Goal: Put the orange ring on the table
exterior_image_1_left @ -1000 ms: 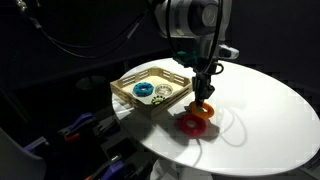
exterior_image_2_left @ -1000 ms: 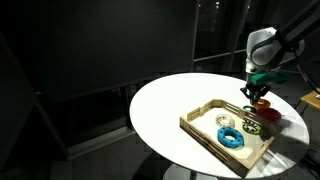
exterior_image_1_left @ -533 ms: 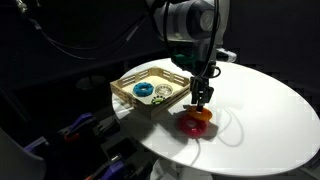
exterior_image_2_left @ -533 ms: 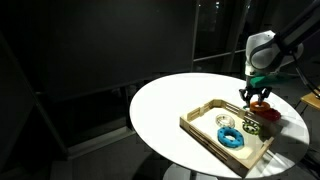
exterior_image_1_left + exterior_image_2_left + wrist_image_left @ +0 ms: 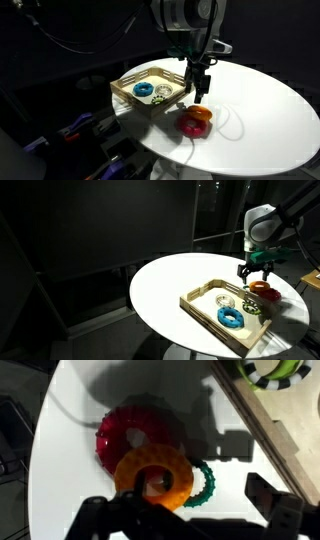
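Note:
The orange ring lies on the white table, leaning partly on a red ring. In the wrist view the orange ring overlaps the red ring and sits beside a thin green ring. My gripper hangs just above the orange ring. It is open, its fingers stand wide apart, and it holds nothing.
A slatted wooden tray sits next to the rings and holds a blue ring and a green-and-white ring. The table edge runs close to the red ring.
The jaws went from shut on the orange ring to wide open, letting it go onto the table. The gripper has risen a little above it.

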Action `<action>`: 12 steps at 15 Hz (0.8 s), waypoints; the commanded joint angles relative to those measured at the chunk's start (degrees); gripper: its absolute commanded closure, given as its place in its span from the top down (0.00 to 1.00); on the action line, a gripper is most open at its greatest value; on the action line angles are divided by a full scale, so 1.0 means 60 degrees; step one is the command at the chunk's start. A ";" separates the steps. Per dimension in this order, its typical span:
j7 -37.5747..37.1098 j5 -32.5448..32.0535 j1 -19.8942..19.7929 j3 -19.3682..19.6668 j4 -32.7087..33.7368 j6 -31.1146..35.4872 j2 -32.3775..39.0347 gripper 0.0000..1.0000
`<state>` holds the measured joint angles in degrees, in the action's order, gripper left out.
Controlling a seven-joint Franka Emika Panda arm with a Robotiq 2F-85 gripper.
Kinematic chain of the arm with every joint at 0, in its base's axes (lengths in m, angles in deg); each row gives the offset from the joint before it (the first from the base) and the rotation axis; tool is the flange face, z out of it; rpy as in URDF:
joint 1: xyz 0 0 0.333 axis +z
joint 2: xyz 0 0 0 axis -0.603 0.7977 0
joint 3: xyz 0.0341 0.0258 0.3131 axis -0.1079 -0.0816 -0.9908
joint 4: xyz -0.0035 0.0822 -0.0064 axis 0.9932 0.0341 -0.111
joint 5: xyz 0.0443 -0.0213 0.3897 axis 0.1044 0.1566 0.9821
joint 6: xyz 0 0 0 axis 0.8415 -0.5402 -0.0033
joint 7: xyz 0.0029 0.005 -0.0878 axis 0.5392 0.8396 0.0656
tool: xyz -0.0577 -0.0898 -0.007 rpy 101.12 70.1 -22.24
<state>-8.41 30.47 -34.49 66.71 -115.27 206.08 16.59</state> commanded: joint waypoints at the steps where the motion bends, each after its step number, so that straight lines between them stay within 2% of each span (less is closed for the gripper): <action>1: 0.0698 0.0006 -0.0111 -0.0354 0.0062 -0.1281 -0.0682 1.00; 9: 0.3214 0.0763 -0.0238 -0.1413 0.0158 -0.3458 -0.1948 1.00; 12: 0.3472 0.0649 -0.0155 -0.1600 0.0005 -0.3584 -0.2653 1.00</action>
<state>9.51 34.00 -34.79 58.44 -114.82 186.60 4.94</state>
